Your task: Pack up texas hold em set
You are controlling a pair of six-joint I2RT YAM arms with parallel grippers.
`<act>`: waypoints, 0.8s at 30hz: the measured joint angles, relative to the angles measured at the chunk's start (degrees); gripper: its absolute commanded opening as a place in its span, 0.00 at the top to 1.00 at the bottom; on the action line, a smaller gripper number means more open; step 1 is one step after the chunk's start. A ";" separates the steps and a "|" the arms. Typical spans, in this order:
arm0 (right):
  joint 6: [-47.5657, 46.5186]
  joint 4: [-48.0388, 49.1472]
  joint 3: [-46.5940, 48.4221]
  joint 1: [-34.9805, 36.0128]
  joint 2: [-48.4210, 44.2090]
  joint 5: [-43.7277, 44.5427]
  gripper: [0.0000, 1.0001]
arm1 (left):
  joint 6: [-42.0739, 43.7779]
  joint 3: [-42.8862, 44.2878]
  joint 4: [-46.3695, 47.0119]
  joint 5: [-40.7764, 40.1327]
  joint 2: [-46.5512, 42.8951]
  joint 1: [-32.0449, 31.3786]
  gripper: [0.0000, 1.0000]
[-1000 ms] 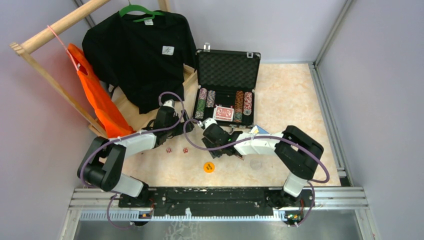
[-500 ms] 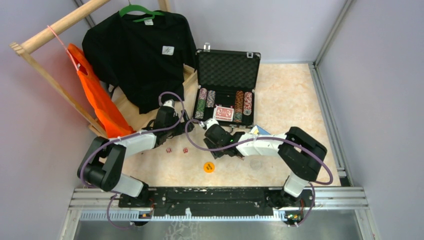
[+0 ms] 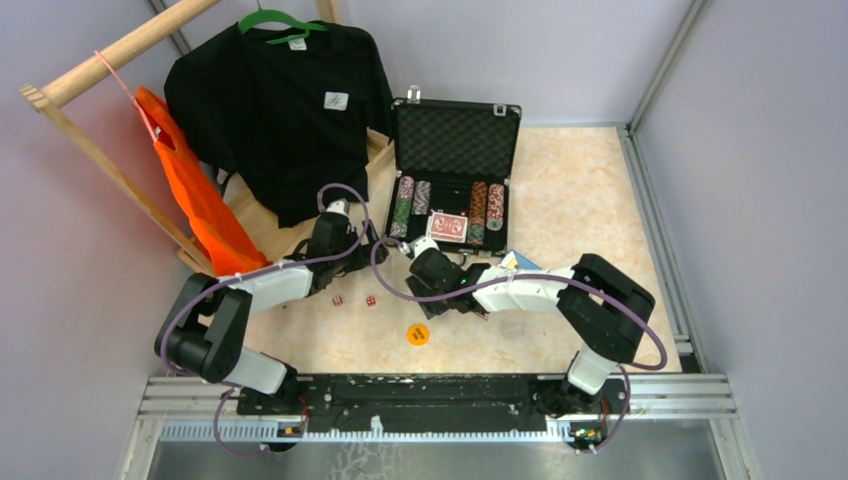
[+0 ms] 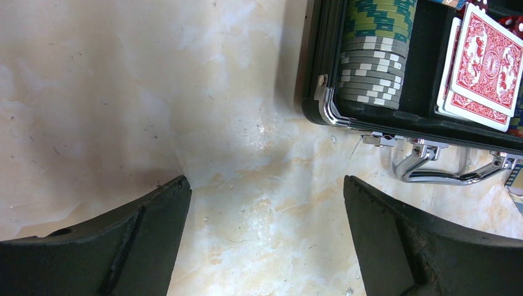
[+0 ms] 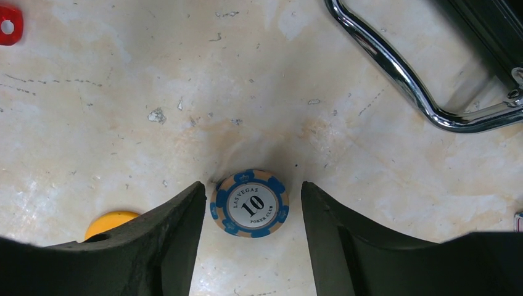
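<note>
Blue "10" chip [image 5: 250, 203] lay flat on the tabletop [image 5: 185, 92], outside the case [image 3: 455, 140], a little short of its chrome handle [image 5: 395, 74]. Right gripper [image 5: 251, 190] was low over it, jaws parted, one on each side. The chip sat closer to one finger, with a clear gap at the other. Nothing grasped.

Likely trouble:
- Chip thin and flat. Closing fingers could ride over its rim or flick it off sideways.
- Off-centre fit. The nearer finger would probably meet the chip first and shove it before the far one arrived.
- Yellow token [image 5: 111, 222] lay just beside that nearer finger and might get nudged.
- The handle stood between chip and case, so a low carry could snag it.

Case lay open, with chip rows [image 4: 370, 61] and cards [image 4: 484, 61] inside. Red die [image 5: 7, 24] lay loose, well apart from the chip.

Left gripper [image 4: 265, 185] hung fully released and empty over bare tabletop near the case's corner. A careless sweep there could bump the case and shift the rows.
</note>
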 measured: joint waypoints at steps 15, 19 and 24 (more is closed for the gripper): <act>-0.90 -1.70 0.07 0.00 0.00 -0.42 0.43 | 0.00 0.13 0.04 0.09 0.15 0.00 0.01; -1.14 -1.99 0.07 0.02 0.00 -0.70 0.47 | 0.00 0.17 0.04 0.11 0.22 0.00 0.01; -1.11 -1.97 0.07 0.13 0.00 -0.83 0.53 | 0.00 0.20 0.02 0.11 0.22 0.00 0.01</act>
